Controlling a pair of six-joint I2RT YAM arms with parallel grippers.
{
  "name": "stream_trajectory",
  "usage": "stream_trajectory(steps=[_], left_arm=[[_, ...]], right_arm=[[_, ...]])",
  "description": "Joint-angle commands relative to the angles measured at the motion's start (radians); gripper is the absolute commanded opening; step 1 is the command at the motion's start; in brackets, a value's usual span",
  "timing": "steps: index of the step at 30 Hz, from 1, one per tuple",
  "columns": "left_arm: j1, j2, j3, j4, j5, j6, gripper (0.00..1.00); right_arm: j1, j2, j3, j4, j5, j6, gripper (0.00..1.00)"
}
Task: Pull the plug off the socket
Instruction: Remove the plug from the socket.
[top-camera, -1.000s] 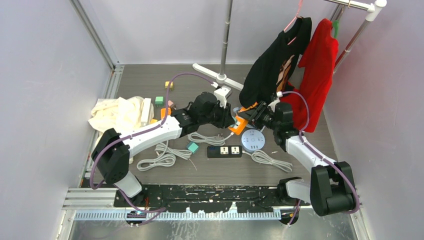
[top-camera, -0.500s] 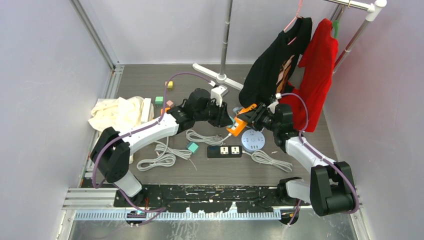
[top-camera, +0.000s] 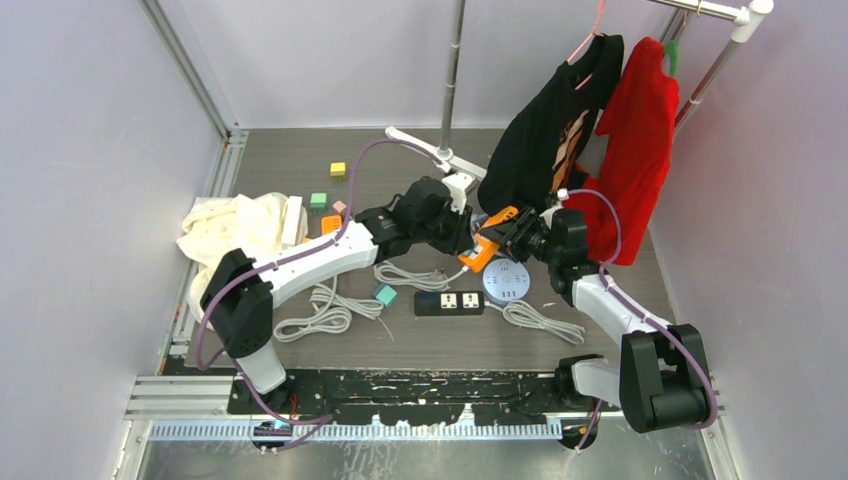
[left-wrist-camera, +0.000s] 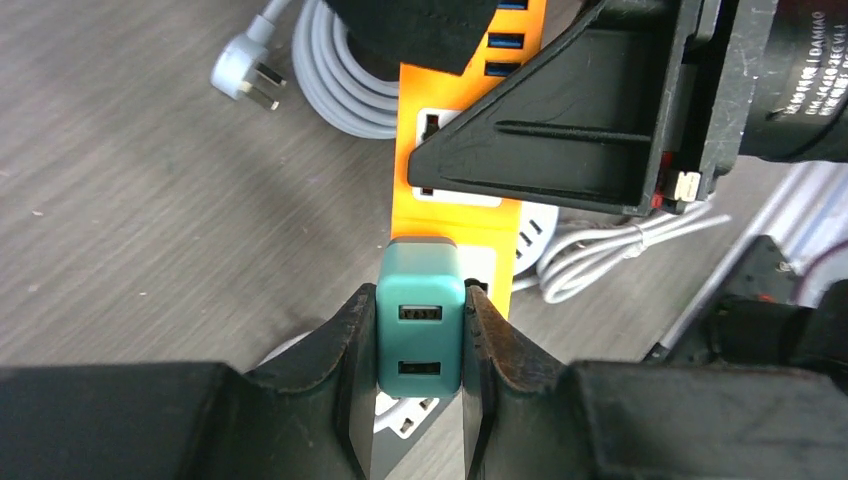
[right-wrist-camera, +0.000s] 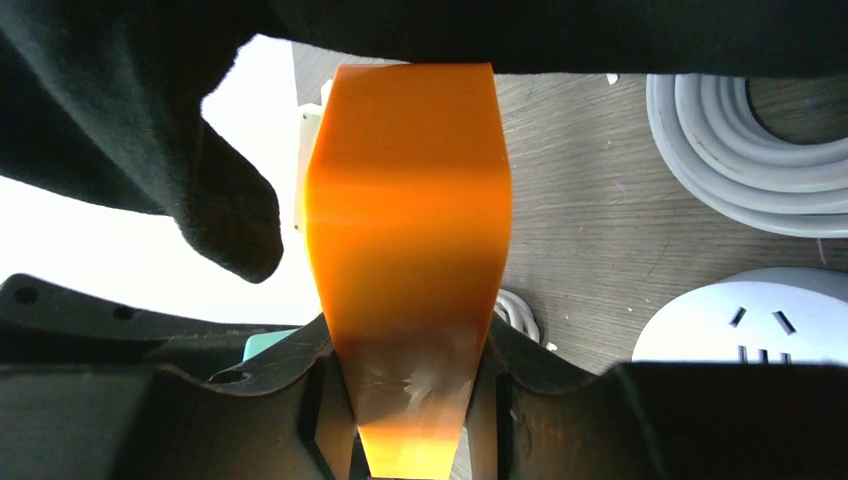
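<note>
The plug (left-wrist-camera: 420, 320) is a teal block with two USB slots, and my left gripper (left-wrist-camera: 420, 300) is shut on its sides. Its far end rests against the face of the orange socket strip (left-wrist-camera: 455, 215); the prongs are hidden. My right gripper (right-wrist-camera: 410, 350) is shut on the other end of that orange socket strip (right-wrist-camera: 410, 200), holding it off the table. In the top view the left gripper (top-camera: 462, 238) and right gripper (top-camera: 512, 235) face each other with the orange socket strip (top-camera: 487, 246) between them. A sliver of the teal plug (right-wrist-camera: 268, 342) shows beside the right fingers.
A black power strip (top-camera: 449, 302) and a round white socket (top-camera: 506, 280) lie just below the grippers. Grey cable coils (top-camera: 320, 310) (top-camera: 540, 320), a loose teal plug (top-camera: 385, 294), a cream cloth (top-camera: 235, 228), a black shirt (top-camera: 550, 130), a red shirt (top-camera: 635, 150) and the rack base (top-camera: 435, 152) surround them.
The left wrist swung back to the left and then returned right toward the right gripper, and the orange strip shifted slightly with it. Both grips stayed shut.
</note>
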Motion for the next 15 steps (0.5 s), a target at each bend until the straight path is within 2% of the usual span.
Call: stream_trajectory(steps=[1,5,8,11,13,15], left_arm=[[-0.047,0.022,0.126,-0.122,-0.215,0.114,0.00],[-0.031,-0.001,0.082,-0.102,-0.188,0.108,0.00],[0.038,-0.046,-0.005,0.010,-0.034,0.003,0.00],[0.132,-0.083,-0.116,0.182,0.137,-0.166,0.00],[0.155,-0.095,-0.141,0.225,0.151,-0.225,0.00],[0.144,-0.094,-0.110,0.167,0.125,-0.192,0.00]], right_arm=[[-0.007,-0.037,0.001,0.066,0.028,0.002,0.01],[-0.021,-0.042,0.000,0.072,0.028,0.004,0.01],[-0.031,-0.046,-0.003,0.072,0.031,0.002,0.01],[-0.036,-0.051,-0.006,0.066,0.035,-0.005,0.01],[-0.037,-0.052,-0.006,0.054,0.041,-0.013,0.01],[-0.038,-0.052,-0.006,0.042,0.050,-0.022,0.01]])
